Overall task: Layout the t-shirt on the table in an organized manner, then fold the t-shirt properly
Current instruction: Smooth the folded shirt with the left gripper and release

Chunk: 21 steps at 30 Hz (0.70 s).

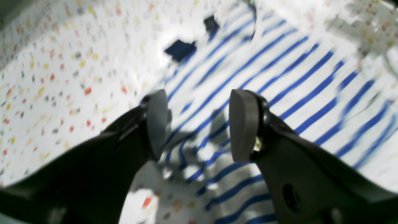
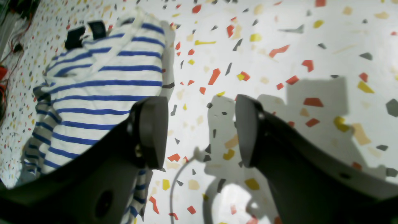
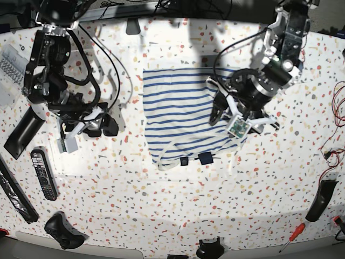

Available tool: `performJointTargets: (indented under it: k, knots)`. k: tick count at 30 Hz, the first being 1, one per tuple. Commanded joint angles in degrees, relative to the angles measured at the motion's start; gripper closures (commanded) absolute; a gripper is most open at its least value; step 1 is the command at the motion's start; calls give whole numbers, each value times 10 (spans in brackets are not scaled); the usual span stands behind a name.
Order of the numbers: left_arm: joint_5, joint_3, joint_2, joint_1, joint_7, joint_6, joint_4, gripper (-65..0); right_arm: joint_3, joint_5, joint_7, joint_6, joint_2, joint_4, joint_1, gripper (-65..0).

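T-shirt (image 3: pixel 175 116) lies mid-table (image 3: pixel 178 205) as a folded striped block, with the neck edge and two dark tags (image 3: pixel 204 158) toward the near side of the base view. Left gripper (image 1: pixel 197 124) hangs over the shirt's edge by the tags, fingers (image 1: pixel 244 124) spread wide, nothing between them. Right gripper (image 2: pixel 200 130) is off the cloth over bare table just beside the shirt, fingers (image 2: pixel 152 130) also wide and empty.
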Motion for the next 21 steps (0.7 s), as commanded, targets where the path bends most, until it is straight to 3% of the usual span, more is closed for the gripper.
performJointTargets:
  k: [1,4,9,13,18,21]
  knots:
    - [10,-3,-3,-7,-14,17,-9,-290,0,15,11,7,5,12,9,-332]
    - [26,-3,-3,-7,-14,56,-77,-290,0,26,9,7,5,12,9,-332]
    - [93,-3,-4,-6,34,76,-136,-290,0,25,9,7,5,12,9,-332]
    - [118,-3,-4,-6,53,102,-112,-290,1,25,10,7,5,12,9,-332]
    - [118,-3,-4,-6,67,102,-46,-290,1,24,12,7,7,12,9,-332]
    - [76,-4,-6,-5,63,102,-1,-290,1,24,12,7,7,13,9,-332]
